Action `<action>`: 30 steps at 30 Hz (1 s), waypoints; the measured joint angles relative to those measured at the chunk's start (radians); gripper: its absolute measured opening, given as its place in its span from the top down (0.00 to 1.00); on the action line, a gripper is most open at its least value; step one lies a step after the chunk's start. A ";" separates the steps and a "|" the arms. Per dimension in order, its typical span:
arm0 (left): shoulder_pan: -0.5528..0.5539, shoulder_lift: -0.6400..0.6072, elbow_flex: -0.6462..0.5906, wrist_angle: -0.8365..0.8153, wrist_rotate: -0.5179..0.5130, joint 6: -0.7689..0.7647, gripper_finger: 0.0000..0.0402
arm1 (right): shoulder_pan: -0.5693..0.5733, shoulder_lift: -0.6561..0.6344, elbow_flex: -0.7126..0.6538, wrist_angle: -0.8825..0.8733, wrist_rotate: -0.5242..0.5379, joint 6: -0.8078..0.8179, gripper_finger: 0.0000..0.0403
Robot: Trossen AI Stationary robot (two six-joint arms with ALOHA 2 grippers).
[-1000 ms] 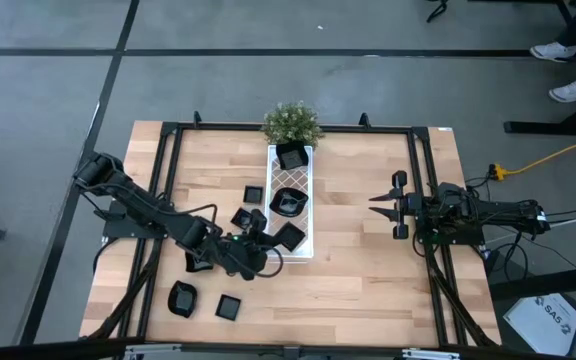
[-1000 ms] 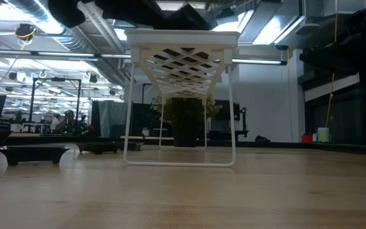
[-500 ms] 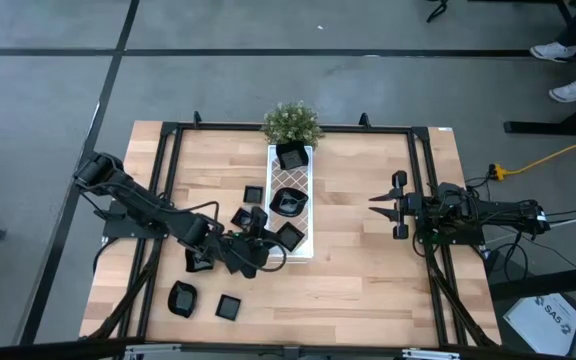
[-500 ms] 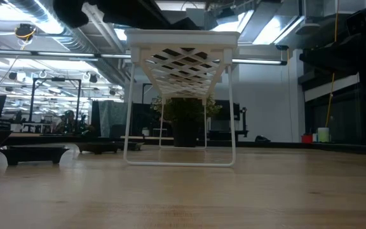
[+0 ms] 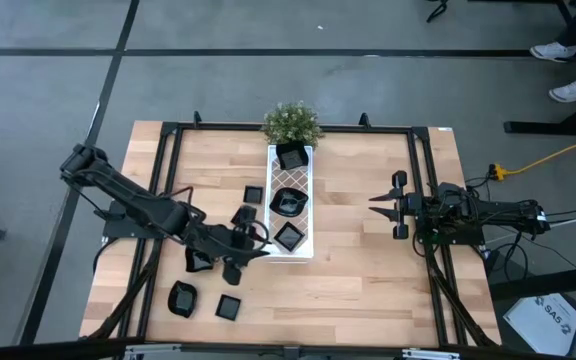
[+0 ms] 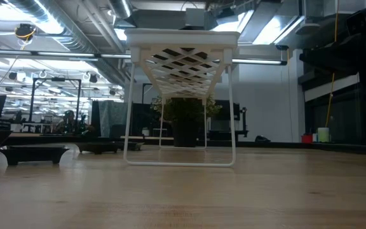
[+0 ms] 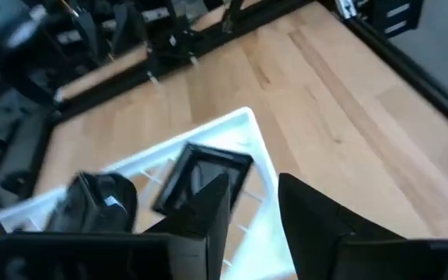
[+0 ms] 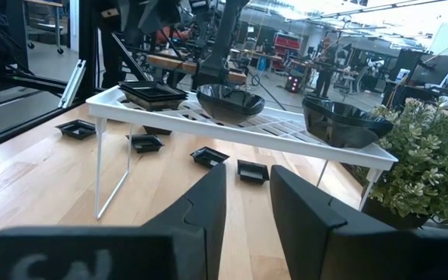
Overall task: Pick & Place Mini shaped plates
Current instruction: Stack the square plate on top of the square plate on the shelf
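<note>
Evidently a placement: the small glossy black square plate (image 5: pixel 288 236) lies on the near end of the long white lattice-patterned tray (image 5: pixel 306 172), while the left gripper (image 5: pixel 255 236) sits just beside it, fingers apart and empty. Two deeper black dishes (image 5: pixel 287 201) occupy the tray's remaining length, crowding further placements. Other black plates (image 5: pixel 228 306) lie on the wooden table (image 5: pixel 358 270). Right gripper (image 5: pixel 375 205) waits well apart, jaws parted.

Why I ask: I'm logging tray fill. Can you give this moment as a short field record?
tray: white lattice tray, on legs, mid-table
on tray: three black plates: square plate, round plate, far plate
on table: more plates left of the tray, e.g.
left gripper: at the tray's near end, jaws open, empty
right gripper: waiting to the right, jaws open, empty
plant: at the tray's far end
</note>
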State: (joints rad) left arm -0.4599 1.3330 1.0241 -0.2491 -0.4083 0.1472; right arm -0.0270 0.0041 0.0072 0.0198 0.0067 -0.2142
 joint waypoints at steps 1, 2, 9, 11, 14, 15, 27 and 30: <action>-0.003 -0.011 0.000 -0.022 0.009 -0.022 0.74 | 0.000 0.000 0.000 0.000 0.000 0.000 0.75; -0.006 -0.022 0.000 -0.043 0.013 -0.045 0.74 | 0.000 0.000 0.000 0.000 0.000 0.000 0.75; -0.034 -0.056 0.000 -0.265 0.016 -0.281 0.76 | 0.000 0.000 0.000 0.000 0.000 0.000 0.75; -0.041 -0.056 0.000 -0.344 0.032 -0.345 0.77 | 0.000 0.000 0.000 0.000 0.000 0.000 0.75; -0.044 -0.055 0.000 -0.465 0.049 -0.430 0.77 | 0.000 0.000 0.000 0.000 0.000 0.000 0.75; -0.044 -0.055 0.000 -0.507 0.048 -0.451 0.77 | 0.000 0.000 0.000 0.000 0.000 0.000 0.75; 0.010 -0.050 -0.083 -0.678 0.005 -0.321 0.78 | 0.000 0.000 0.000 0.000 0.000 0.000 0.75; 0.033 -0.050 -0.113 -0.670 -0.009 -0.301 0.78 | 0.000 0.000 0.000 0.000 0.000 0.000 0.75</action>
State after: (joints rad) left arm -0.4265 1.2831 0.9113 -0.9188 -0.4174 -0.1535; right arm -0.0269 0.0044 0.0074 0.0200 0.0067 -0.2142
